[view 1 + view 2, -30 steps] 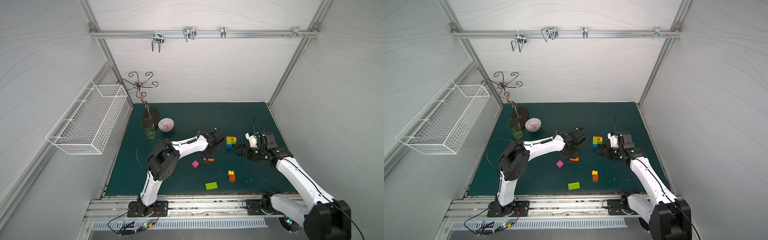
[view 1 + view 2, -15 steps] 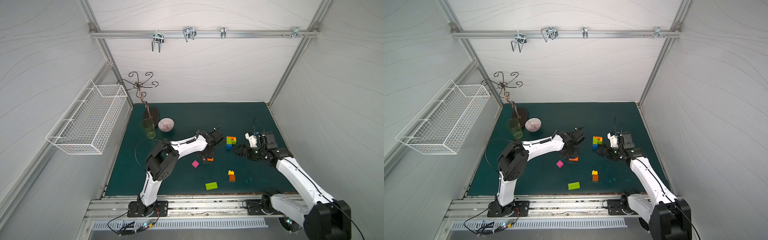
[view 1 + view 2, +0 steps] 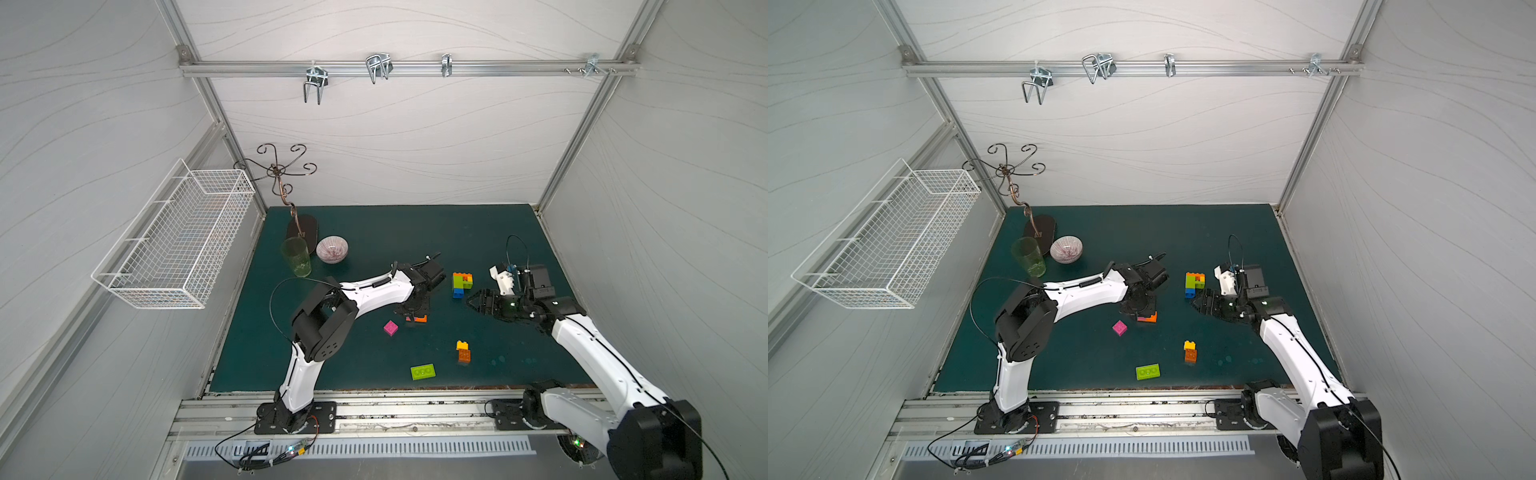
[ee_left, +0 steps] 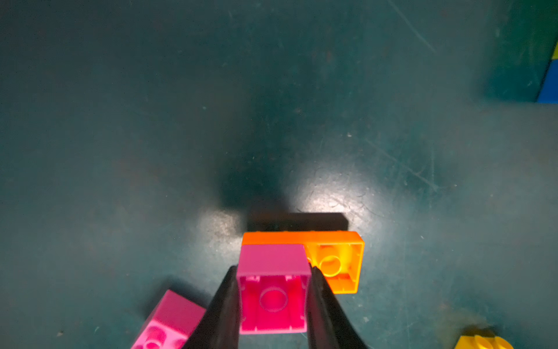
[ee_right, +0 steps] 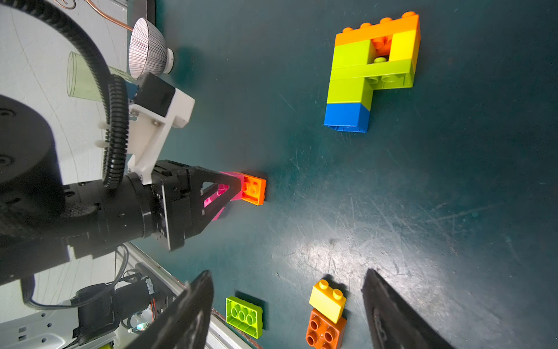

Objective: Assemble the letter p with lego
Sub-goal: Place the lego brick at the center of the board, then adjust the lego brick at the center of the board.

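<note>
My left gripper (image 4: 273,290) is shut on a magenta brick (image 4: 271,302), hollow underside toward the camera, low over the mat. This brick sits against an orange oblong brick (image 4: 335,263) (image 3: 420,318). A P-shaped stack (image 3: 462,282) (image 5: 371,69) of orange, lime, yellow and blue lego lies flat on the mat between the arms. My right gripper (image 5: 289,272) (image 3: 473,300) hovers open and empty beside the stack. Loose lego: a magenta brick (image 3: 390,328), a yellow brick on an orange one (image 3: 463,351) (image 5: 327,302), and a lime oblong brick (image 3: 423,371) (image 5: 244,315).
At the back left of the green mat (image 3: 415,232) stand a striped bowl (image 3: 331,249), a green glass cup (image 3: 296,257) and a metal hook stand (image 3: 301,226). A white wire basket (image 3: 174,241) hangs on the left wall. The arms' base rail runs along the front.
</note>
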{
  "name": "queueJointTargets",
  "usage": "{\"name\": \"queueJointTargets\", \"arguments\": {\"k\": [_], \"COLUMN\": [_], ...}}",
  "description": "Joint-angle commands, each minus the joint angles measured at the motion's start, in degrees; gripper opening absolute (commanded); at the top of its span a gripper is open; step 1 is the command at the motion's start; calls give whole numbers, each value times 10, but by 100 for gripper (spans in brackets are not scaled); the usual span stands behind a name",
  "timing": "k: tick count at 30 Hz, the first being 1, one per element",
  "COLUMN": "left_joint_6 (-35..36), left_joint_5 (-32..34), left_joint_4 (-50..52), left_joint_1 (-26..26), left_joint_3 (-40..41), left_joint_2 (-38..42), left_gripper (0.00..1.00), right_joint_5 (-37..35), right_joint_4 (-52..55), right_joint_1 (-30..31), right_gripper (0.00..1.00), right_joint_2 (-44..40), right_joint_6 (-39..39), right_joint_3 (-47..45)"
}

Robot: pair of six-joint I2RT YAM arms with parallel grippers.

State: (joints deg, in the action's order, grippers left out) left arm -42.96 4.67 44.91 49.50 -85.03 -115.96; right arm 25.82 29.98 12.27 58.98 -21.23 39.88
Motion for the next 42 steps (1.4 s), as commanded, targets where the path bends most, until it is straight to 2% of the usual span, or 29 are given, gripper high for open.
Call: {"name": "queueJointTargets", "arguments": {"k": [1, 6, 10, 13, 18, 24, 29, 32, 36, 42], "left_joint_6": [-11, -9, -6, 1, 16, 34, 46, 46, 35, 30], "left_joint_5": [-14, -22, -24, -22, -16, -10, -3, -2, -13, -7], "left_joint_4": [-34, -43, -34, -15, 17, 36, 19, -21, -63, -78], "left_joint_1": [-2, -3, -3, -4, -4, -4, -4, -8, -10, -10], "left_joint_3": [31, 39, 29, 10, -26, -36, 31, 108, 180, 228], "left_joint_2": [-43, -49, -35, -18, 13, 70, 156, 218, 277, 312], "left_gripper": [21, 22, 26, 34, 57, 78, 87, 92, 94, 96], "right_joint_5": [5, 6, 5, 5, -1, 0, 3, 10, -17, -15], "right_joint_4": [-6, -6, -3, 0, 10, 16, 28, 16, -13, -82], "right_joint_1": [-3, -3, -2, -3, -3, -2, 3, 18, 83, 150], "right_gripper": [79, 79, 79, 79, 79, 79, 76, 76, 74, 72], "right_joint_2": [2, 4, 2, 1, -2, -8, -12, -17, -20, 10], "right_joint_6": [-1, -1, 0, -1, -7, -23, -44, -80, -123, -168], "right_joint_3": [-6, -5, -4, -4, -1, -12, -33, -69, -115, -154]}}
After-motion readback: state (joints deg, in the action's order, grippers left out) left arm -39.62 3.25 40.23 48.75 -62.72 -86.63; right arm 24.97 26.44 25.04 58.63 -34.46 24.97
